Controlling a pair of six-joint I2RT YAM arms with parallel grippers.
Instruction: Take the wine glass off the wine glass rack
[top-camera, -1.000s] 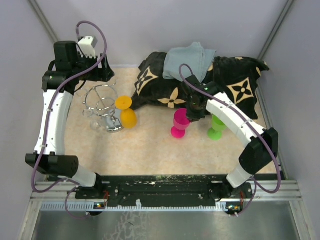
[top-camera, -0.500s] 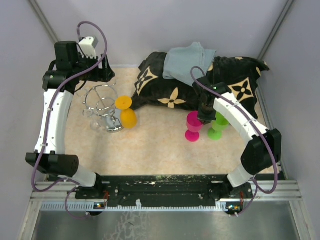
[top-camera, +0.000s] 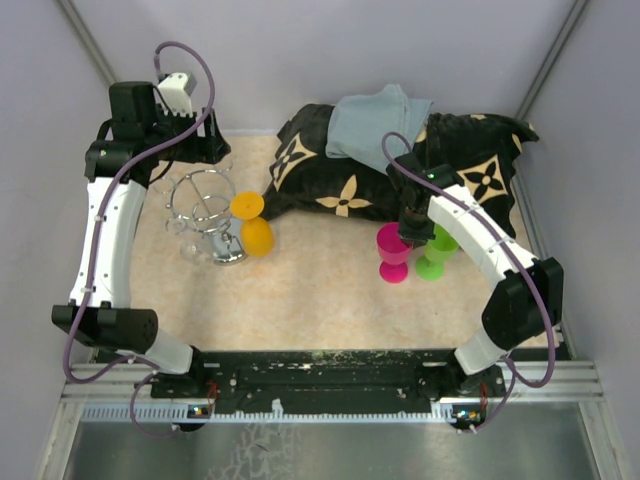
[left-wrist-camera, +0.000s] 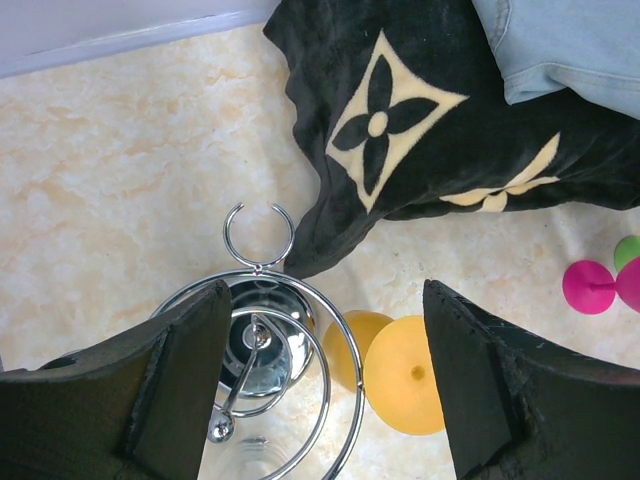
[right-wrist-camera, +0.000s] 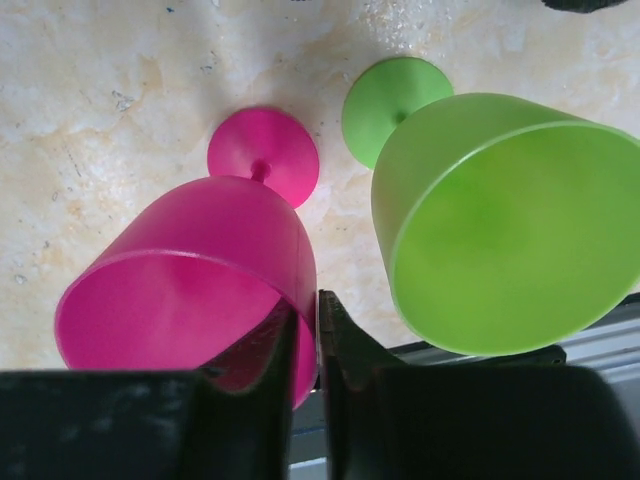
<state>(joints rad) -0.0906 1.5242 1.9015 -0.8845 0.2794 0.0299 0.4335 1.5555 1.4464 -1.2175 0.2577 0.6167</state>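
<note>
Pink glass (top-camera: 393, 250), one of three, shifted right, being released by right end effector (right-wrist-camera: 305, 305); left end effector (left-wrist-camera: 325, 295) spread.

Left gripper (left-wrist-camera: 325, 330) gapes wide (arm outstretched); right gripper (right-wrist-camera: 305, 310) is releasing the pink glass (right-wrist-camera: 190, 270).

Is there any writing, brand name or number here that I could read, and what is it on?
No text can be read anywhere.
The black cloth carries only cream flower and star shapes, no letters.
The pink glass, green glass, orange glass and wine glass rack are plain.
</note>
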